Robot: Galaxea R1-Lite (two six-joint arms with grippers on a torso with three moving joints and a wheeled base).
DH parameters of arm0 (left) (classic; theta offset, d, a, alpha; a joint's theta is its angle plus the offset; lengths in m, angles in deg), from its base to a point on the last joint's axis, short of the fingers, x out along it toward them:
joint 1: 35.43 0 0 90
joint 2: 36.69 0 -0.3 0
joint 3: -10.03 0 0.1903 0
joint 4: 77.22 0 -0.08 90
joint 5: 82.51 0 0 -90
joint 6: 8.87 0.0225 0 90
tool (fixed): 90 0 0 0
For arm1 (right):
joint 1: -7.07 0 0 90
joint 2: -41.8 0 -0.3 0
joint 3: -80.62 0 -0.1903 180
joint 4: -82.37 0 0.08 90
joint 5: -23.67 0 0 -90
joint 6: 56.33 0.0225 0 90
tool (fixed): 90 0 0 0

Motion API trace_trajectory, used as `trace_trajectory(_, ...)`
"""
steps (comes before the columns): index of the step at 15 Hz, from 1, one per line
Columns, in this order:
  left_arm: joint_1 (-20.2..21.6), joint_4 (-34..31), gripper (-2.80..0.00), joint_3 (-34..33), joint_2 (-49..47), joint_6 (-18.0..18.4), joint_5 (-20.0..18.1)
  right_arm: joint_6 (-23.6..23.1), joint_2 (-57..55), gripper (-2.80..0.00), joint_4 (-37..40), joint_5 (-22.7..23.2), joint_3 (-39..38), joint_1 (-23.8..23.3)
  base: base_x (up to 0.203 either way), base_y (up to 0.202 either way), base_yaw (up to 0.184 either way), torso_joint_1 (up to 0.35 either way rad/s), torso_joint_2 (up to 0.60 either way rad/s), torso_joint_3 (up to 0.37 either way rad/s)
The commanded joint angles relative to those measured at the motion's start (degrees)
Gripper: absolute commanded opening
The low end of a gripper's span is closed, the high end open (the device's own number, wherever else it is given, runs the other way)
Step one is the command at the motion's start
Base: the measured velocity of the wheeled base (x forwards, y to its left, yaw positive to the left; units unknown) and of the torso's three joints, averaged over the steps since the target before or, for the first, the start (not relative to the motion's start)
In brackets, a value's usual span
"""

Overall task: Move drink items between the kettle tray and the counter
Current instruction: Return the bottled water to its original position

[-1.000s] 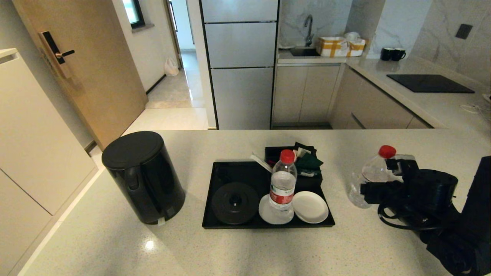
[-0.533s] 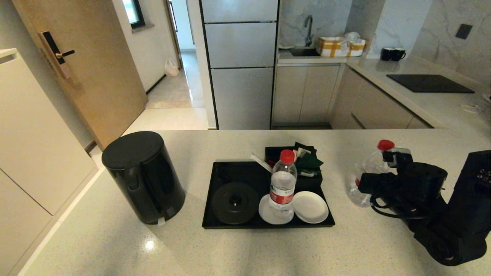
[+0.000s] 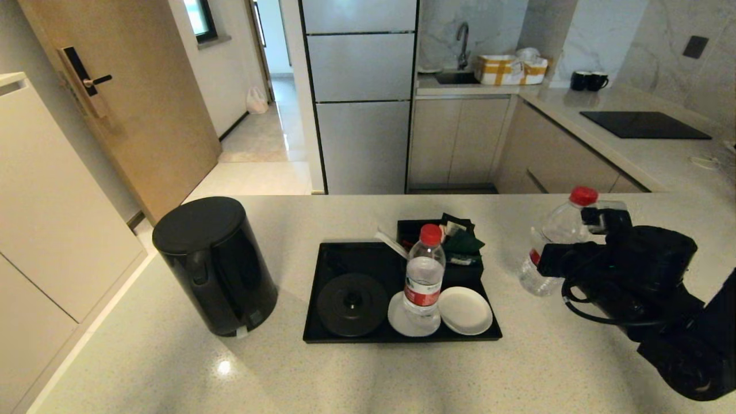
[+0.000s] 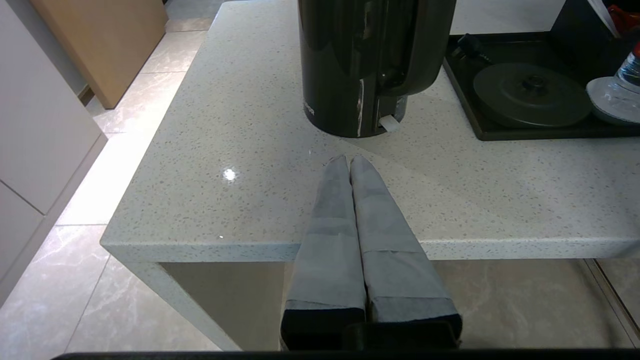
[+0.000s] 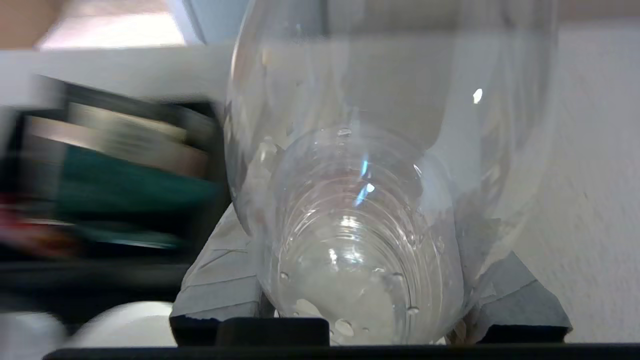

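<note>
My right gripper (image 3: 544,260) is shut on a clear red-capped water bottle (image 3: 560,227), which hangs tilted just above the beige counter (image 3: 368,374), right of the kettle tray (image 3: 322,336). In the right wrist view this bottle (image 5: 360,200) fills the space between the grey fingers (image 5: 220,270). A second bottle (image 3: 424,270) stands on a saucer in the tray, beside the round base disc (image 3: 352,303). The black kettle (image 3: 214,264) stands on the counter left of the tray. My left gripper (image 4: 348,161) is shut and empty at the counter's front edge, short of the kettle (image 4: 370,65).
A second white saucer (image 3: 466,310) lies in the tray's right corner, and a black box of sachets (image 3: 445,241) sits at its back. The counter's left edge (image 3: 98,328) drops to the floor. Black mugs (image 3: 587,80) and a cooktop (image 3: 644,125) are on the far counter.
My right gripper has risen and shifted slightly back with the bottle in it; the red cap now stands higher. The kettle, the tray and the other bottle have not moved.
</note>
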Motion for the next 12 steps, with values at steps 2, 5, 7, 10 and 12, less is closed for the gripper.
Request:
trace_trajectory(2,0.02,-0.11,-2.80,0.08,-0.07,0.11,0.00,-1.02,7.11,-2.80,4.13,-1.13,2.14,8.63,0.000,0.000,0.000,0.000,0.00,0.000)
trace_trajectory(5,0.02,-0.14,-2.80,0.08,-0.07,0.06,0.08,-1.41,4.08,-2.80,4.88,-4.30,3.48,17.52,0.000,0.000,0.000,0.000,0.00,0.000)
trace_trajectory(7,0.02,-0.37,-2.80,0.17,-0.07,0.20,0.08,-3.92,1.80,-2.80,4.43,-4.84,3.72,19.52,0.000,0.000,0.000,0.000,0.00,0.000)
trace_trajectory(10,-0.06,-0.55,-2.80,0.17,-0.07,0.20,0.08,-5.42,-0.34,-2.80,0.87,-5.96,1.67,21.07,0.000,0.000,0.000,0.000,0.00,0.000)
trace_trajectory(12,0.02,-0.55,-2.80,0.26,-0.07,0.20,0.08,-5.46,-2.13,-2.80,-1.48,-6.52,0.20,21.25,0.000,0.000,0.000,0.000,0.00,0.000)
